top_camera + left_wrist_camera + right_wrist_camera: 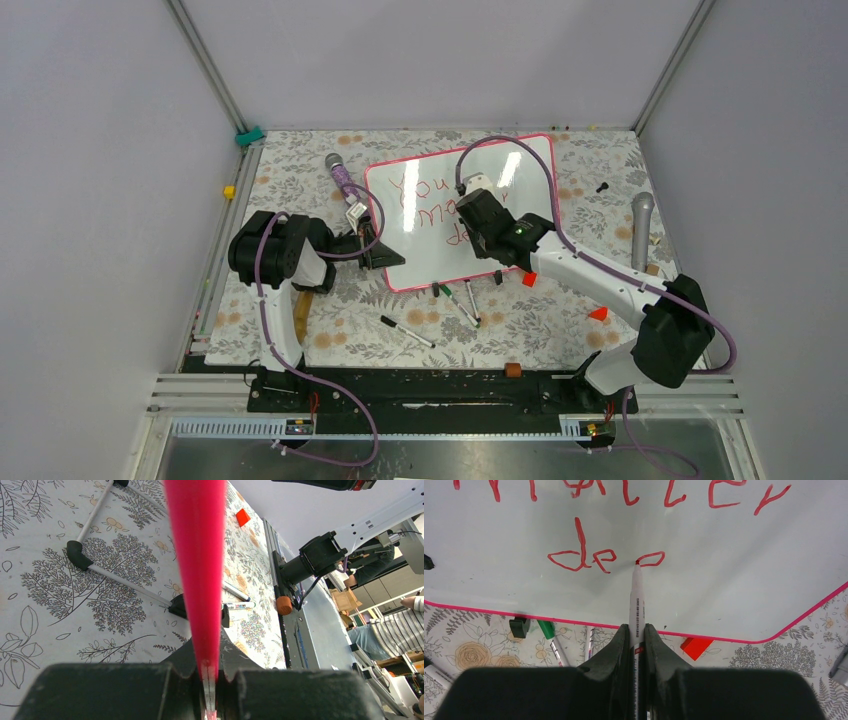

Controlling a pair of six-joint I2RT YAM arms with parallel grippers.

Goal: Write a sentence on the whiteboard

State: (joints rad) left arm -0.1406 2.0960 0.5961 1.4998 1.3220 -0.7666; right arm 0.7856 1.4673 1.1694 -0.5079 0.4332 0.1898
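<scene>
The whiteboard, glossy white with a pink frame, lies tilted on the floral table. The sentence runs over it in red handwriting: "You" at the top, a second line under it, and a third line that reads "de" plus a loop. My right gripper is shut on a white marker; the marker's red tip touches the board at that last loop. My left gripper is shut on the whiteboard's pink frame edge at the board's near left side.
Several loose markers lie in front of the board, with red blocks nearby. A purple microphone lies at the back left and a grey one at the right. A brown stopper sits by the front rail.
</scene>
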